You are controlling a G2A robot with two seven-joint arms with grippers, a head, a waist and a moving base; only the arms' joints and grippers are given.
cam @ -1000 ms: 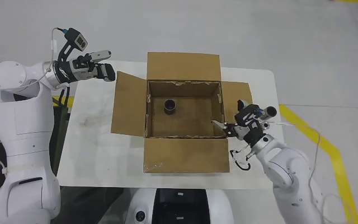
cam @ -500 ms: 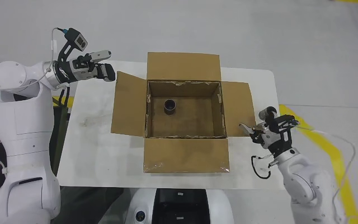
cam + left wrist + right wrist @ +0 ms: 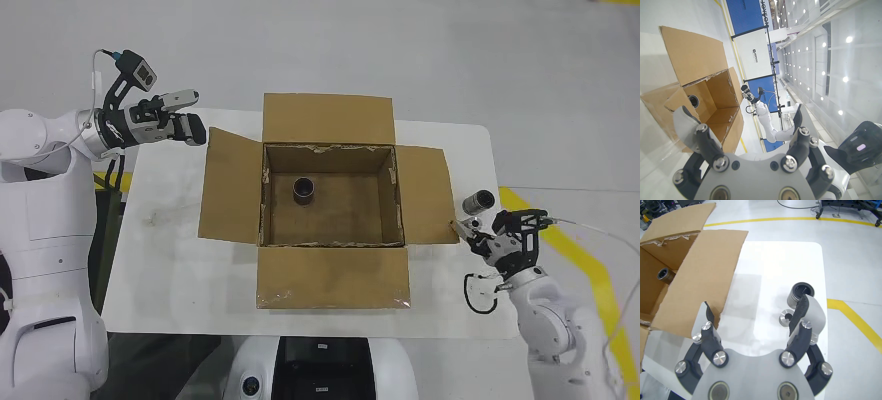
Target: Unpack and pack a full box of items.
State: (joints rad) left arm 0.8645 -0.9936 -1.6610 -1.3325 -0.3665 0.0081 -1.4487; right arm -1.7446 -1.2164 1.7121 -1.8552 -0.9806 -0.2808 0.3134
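Box: an open cardboard box (image 3: 230, 195) (image 3: 702, 272) (image 3: 693, 56) stands in the middle of the white table (image 3: 160, 250) (image 3: 781, 262), with all four flaps folded outward.
Inner bearing: a dark metal cylinder (image 3: 304, 189) (image 3: 663, 274) (image 3: 693, 100) sits on the box floor, nearer the far wall and left of centre. Its hollow end shows in every view.
Outer bearing: a second, similar cylinder (image 3: 480, 202) (image 3: 800, 294) (image 3: 744, 88) stands upright on the table, hollow end up. It is just beyond the box's right flap, near the table's right edge.
Slotted disc: a small flat metal disc (image 3: 785, 317) lies on the table just beside the outer bearing, on the side nearer the right wrist camera.
Right gripper: the right gripper (image 3: 468, 225) (image 3: 756, 300) hangs low over the table's right side, pointing toward the far edge. Its fingers are spread wide and hold nothing. One finger (image 3: 802, 308) overlaps the outer bearing and disc in the right wrist view, and whether it touches them cannot be told. The other finger is by the right flap's edge.
Left gripper: the left gripper (image 3: 195, 113) (image 3: 740, 108) is held above the table's far left corner, well apart from the box and aimed toward it. Its fingers are wide apart and empty.
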